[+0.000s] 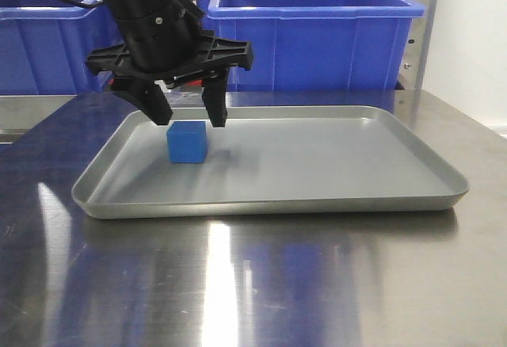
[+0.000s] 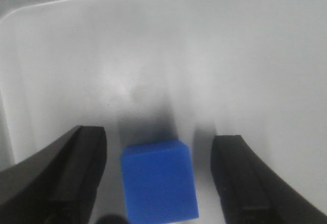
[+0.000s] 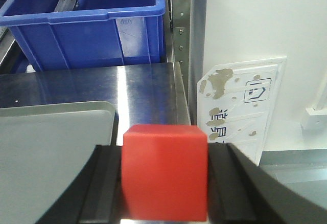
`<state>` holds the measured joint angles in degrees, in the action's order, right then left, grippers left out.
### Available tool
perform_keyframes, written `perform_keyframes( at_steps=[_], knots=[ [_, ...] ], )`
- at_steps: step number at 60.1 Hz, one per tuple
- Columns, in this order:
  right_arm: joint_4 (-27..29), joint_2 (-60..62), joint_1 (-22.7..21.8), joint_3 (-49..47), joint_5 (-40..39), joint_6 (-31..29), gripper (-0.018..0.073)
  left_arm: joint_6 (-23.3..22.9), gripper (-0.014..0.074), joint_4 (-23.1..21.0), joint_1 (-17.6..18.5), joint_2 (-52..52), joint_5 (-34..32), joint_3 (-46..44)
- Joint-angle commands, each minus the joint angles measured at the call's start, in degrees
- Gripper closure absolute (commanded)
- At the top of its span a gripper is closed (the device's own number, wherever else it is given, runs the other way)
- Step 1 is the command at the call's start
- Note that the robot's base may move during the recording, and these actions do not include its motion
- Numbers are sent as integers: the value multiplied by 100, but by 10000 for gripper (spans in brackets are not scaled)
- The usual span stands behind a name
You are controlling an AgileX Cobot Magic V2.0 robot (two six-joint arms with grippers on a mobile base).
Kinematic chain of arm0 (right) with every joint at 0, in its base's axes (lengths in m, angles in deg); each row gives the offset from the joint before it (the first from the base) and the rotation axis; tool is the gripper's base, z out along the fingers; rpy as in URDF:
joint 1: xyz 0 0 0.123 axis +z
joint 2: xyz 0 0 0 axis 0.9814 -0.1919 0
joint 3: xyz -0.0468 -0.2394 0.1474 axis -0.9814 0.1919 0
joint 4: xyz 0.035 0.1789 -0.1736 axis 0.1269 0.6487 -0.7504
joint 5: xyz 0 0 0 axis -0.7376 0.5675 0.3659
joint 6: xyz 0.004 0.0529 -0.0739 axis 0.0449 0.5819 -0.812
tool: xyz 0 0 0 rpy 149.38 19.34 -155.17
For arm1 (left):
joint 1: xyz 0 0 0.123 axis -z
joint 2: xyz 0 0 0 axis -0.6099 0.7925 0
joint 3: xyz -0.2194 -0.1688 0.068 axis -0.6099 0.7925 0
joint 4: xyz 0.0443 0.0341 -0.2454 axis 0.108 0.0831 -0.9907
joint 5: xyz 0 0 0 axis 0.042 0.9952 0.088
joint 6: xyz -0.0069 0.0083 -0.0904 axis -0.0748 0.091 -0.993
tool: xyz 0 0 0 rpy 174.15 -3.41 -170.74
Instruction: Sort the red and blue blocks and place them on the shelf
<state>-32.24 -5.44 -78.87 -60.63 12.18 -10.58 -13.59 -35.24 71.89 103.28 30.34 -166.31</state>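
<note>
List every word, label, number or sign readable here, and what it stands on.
White panel by the wall: printed characters and a boxed symbol, worn and partly hidden; unreadable.
Blue bin: small embossed round mark, too small to read.
No other text in any view.
</note>
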Motion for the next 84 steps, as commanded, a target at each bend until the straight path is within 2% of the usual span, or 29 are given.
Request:
perform_keyframes(
  at_steps=[1, 8, 13, 18, 33, 45, 53, 70, 84],
  knots=[
    [-56, -4, -39, -149, -534, -14, 501, -51, 190, -18, 5, -307, -266, -177],
    [-56, -4, -39, -149, -534, -14, 501, -51, 349, -18, 5, -307, -254, -177],
    [-56, -4, -39, -149, -534, -14, 501, -51, 536, -18, 5, -307, -241, -177],
    [-56, -4, -39, -149, -534, -14, 501, -51, 504, -8, 5, -307, -253, -177],
    [-56, -4, -39, -149, -534, -14, 501, -5, 514, 75, 5, -384, -418, -177],
    [-56, -4, -39, -149, -534, -14, 501, 3, 521, 542, -31, -681, -538, -177],
    [-56, -4, -39, -149, -534, -14, 501, 7, 520, 892, -206, -992, -512, -177],
    [-56, -4, -39, -149, -534, -14, 501, 17, 521, 1325, -702, -1910, -635, 286],
    [-56, -4, -39, -149, -534, -14, 501, 17, 521, 1643, -1152, -3093, -1548, 1588]
  ],
)
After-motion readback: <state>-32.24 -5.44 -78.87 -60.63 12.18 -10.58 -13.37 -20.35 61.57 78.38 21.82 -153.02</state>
